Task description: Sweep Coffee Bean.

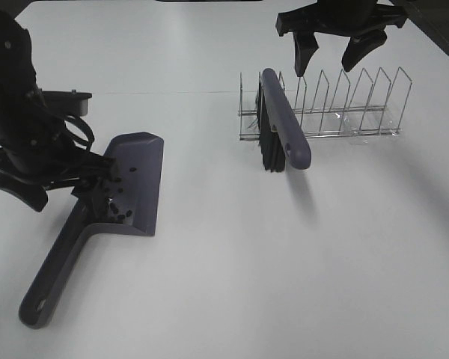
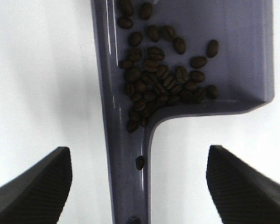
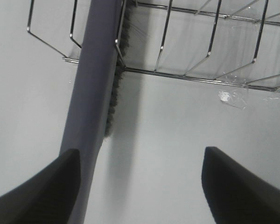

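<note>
A grey-purple dustpan (image 1: 140, 161) lies flat on the white table at the left, its long handle (image 1: 51, 278) pointing toward the front edge. The coffee bean pile (image 2: 156, 77) rests inside the pan against its back wall, and it shows as dark specks (image 1: 117, 203) from above. My left gripper (image 2: 139, 186) is open, and its fingers (image 2: 35, 191) straddle the handle without touching it. A purple brush (image 1: 284, 123) with black bristles (image 3: 115, 93) leans in a wire rack (image 1: 359, 112). My right gripper (image 1: 335, 46) hangs open above the rack, holding nothing.
The wire rack's (image 3: 200, 77) slots to the right of the brush hold nothing. One stray bean (image 2: 140, 162) sits in the handle's groove. White table (image 1: 284, 269) stretches between the dustpan and the rack and toward the front.
</note>
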Robot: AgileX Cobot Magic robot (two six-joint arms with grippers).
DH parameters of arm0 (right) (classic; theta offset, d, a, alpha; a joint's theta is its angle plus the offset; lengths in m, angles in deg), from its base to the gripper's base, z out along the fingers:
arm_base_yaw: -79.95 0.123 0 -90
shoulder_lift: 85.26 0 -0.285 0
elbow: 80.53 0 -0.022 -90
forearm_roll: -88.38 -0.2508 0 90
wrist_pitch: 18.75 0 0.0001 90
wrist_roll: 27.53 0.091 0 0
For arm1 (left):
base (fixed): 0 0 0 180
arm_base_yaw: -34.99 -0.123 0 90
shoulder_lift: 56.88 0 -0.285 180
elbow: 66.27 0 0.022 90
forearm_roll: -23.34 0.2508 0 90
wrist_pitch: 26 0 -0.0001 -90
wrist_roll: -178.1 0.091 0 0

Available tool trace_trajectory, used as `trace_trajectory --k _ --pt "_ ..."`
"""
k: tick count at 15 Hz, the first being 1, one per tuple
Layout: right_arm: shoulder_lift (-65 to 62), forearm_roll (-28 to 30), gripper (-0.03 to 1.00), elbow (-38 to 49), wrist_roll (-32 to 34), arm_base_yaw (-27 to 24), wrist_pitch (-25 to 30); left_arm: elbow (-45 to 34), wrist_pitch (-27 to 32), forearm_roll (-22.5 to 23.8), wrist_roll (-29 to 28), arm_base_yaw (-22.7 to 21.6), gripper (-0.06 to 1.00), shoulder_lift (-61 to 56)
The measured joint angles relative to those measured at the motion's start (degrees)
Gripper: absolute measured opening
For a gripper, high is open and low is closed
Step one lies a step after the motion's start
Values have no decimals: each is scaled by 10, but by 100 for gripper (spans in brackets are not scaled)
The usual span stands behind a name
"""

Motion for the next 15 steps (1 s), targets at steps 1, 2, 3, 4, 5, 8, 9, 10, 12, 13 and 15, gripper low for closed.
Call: trace_trajectory --k 1,2,3,4,5,8,9,10,12,13,15 --pt "-9 -6 63 0 -1 0 0 14 18 7 1 -1 73 -11" --pt "-19 -6 63 0 -2 0 0 31 33 22 9 -2 73 -22" --pt "-27 -6 63 0 -2 0 0 48 51 28 17 -8 73 -28" --pt "-30 -6 63 0 -2 0 0 55 58 29 20 -14 73 -29" --pt "-53 -13 63 13 -5 0 0 84 93 33 40 -61 73 -29" --pt "-89 -14 63 46 -8 0 1 107 105 42 84 -150 73 -43" --pt "-106 -17 63 61 -10 0 1 107 107 42 92 -182 73 -55" --pt "-123 -23 63 77 -11 0 1 107 113 42 97 -209 73 -70" --pt "-164 -43 63 123 -11 0 1 103 127 40 100 -238 73 -107" --pt "-178 -49 63 138 -11 0 1 97 127 38 102 -240 73 -122" --pt "-243 -64 63 206 -11 0 0 47 124 26 110 -241 73 -198"
